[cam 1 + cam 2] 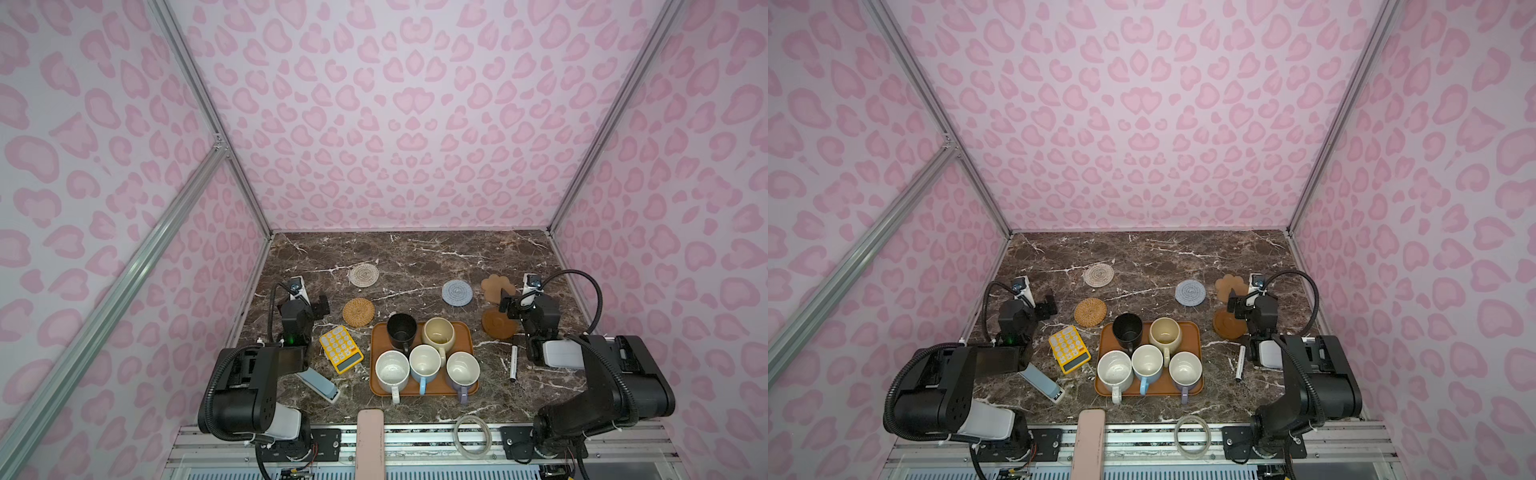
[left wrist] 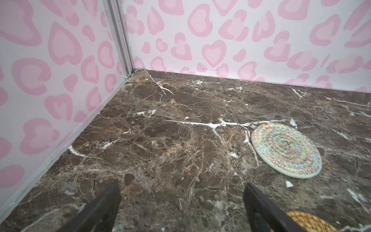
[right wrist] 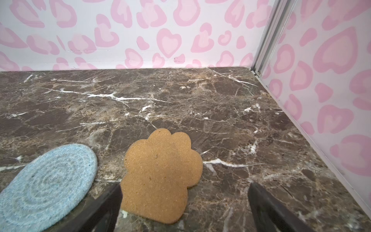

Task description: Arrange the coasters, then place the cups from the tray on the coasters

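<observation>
On the table (image 1: 419,262), the tray (image 1: 468,332) is sitting front-centre and carrying all five cups. The black cup (image 1: 401,328) and cream cup (image 1: 438,332) are standing at the back. The white cup (image 1: 392,370), blue cup (image 1: 424,363) and lavender cup (image 1: 462,370) are standing in front. No cup is resting on a coaster, so the placing half is not yet begun.

The left gripper (image 2: 180,187) is hanging over bare marble with fingers spread, gripping nothing. The rattan coaster (image 2: 309,221) is lying just beside one finger. The right gripper (image 3: 185,186) is also spread and empty, hovering low. The near end of the flower coaster (image 3: 158,176) is lying between its fingers, closer to one. I can't tell whether there is contact.

All five coasters are lying flat on the marble behind the tray. The whitish coaster (image 1: 363,275) and the rattan one are sitting on the left, well apart from the rest. The light-blue coaster (image 1: 457,292), the flower one and the dark disc (image 1: 496,326) are bunching on the right. The right gripper is hiding the gap between flower and disc in both top views.

I'm reading this as the arranging step, early on. Spacing is looking uneven and the right-hand three are crowding each other. Remaining: spread the coasters, then move all five cups.
</observation>
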### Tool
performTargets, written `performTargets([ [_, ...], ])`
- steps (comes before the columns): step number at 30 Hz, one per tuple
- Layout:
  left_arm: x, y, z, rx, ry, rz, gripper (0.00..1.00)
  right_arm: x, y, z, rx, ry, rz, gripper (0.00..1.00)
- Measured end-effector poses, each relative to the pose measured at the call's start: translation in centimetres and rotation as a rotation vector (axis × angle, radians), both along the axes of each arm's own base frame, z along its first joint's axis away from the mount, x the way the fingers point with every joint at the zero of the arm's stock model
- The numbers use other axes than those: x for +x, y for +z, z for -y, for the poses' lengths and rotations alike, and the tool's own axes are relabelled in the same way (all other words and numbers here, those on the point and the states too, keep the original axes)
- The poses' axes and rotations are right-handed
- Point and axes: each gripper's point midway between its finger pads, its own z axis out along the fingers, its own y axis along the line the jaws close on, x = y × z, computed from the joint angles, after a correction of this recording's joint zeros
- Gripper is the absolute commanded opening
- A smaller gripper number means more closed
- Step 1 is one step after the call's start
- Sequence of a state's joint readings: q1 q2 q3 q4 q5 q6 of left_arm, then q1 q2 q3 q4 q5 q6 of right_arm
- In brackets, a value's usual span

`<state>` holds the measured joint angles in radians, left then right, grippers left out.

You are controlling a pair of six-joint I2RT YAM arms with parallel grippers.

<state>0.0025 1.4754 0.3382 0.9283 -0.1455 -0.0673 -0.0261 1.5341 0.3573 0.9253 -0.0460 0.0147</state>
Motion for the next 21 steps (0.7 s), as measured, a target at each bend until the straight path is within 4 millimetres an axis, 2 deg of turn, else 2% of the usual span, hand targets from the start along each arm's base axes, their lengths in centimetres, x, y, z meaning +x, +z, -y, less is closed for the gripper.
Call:
performTargets([
  [21, -0.02, -0.03, 0.14, 0.004, -0.010, -0.001, 0.97, -0.03, -0.09, -0.04, 0.002, 0.004, -0.004, 1.00],
])
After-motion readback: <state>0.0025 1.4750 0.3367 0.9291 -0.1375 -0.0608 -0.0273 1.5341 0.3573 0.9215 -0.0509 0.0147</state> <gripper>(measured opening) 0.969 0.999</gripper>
